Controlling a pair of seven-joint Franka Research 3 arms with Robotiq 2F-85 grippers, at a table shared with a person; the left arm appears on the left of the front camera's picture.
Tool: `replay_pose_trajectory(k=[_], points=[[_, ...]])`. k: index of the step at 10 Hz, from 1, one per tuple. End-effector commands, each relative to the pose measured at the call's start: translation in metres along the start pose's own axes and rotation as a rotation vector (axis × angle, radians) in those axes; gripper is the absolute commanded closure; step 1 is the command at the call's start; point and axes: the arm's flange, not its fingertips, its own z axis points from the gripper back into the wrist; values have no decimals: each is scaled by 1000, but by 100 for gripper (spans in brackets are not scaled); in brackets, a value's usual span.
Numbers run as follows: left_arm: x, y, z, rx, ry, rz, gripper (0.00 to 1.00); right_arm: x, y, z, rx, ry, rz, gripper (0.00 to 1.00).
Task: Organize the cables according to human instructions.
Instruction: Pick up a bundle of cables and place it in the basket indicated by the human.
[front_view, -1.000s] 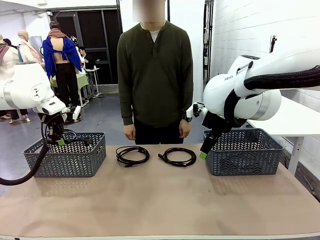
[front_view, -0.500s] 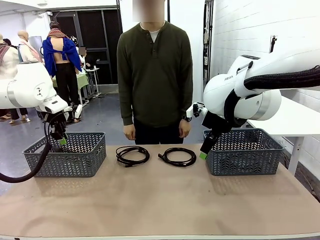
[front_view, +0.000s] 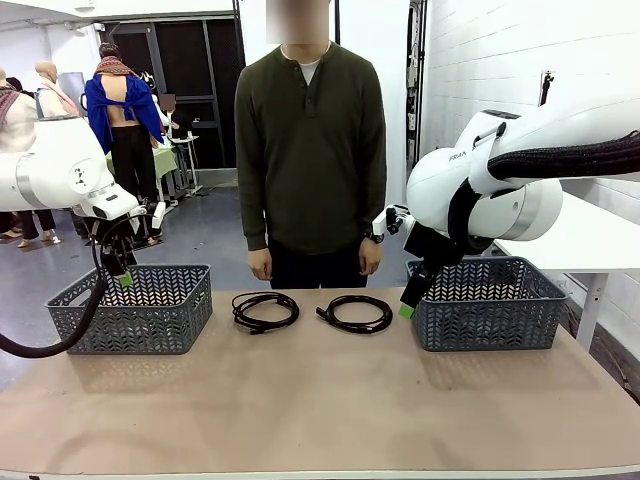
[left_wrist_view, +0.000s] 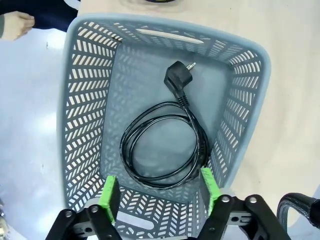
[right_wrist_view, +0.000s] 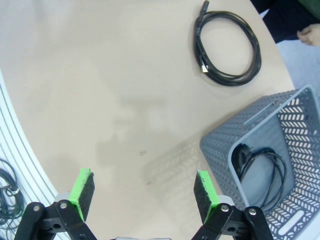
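Front view, with wrist views: two cables (front_view: 265, 311) (front_view: 355, 313) lie unsorted on the table (front_view: 320, 400), left basket (left_wrist_view: 85, 100) and right basket (right_wrist_view: 220, 145) each hold one, and left gripper (left_wrist_view: 159, 192) and right gripper (right_wrist_view: 144, 187) hang spread, empty.

White brick wall (front_view: 480, 60) on the right. Dark glazed doors (front_view: 190, 70) far left. Grey floor (front_view: 200, 235). White side table (front_view: 600, 240) right. Even indoor light.
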Motion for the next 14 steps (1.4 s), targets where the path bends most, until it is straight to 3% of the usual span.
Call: replay_pose_trajectory(k=[1, 2, 3, 12, 14], points=[[-3, -2, 3, -36, -6, 27, 0, -1, 0, -1, -2, 1, -3, 0], [-4, -2, 2, -90, -15, 100, 0, -1, 0, -1, -2, 1, -3, 0], [-1, -1, -1, -10, 3, 2, 0, -1, 0, -1, -2, 1, -3, 0], [2, -3, -1, -21, 4, 16, 0, -1, 0, -1, -2, 1, -3, 0], [20, -17, 19, -6, -63, 18, 0, -1, 0, -1, -2, 1, -3, 0]])
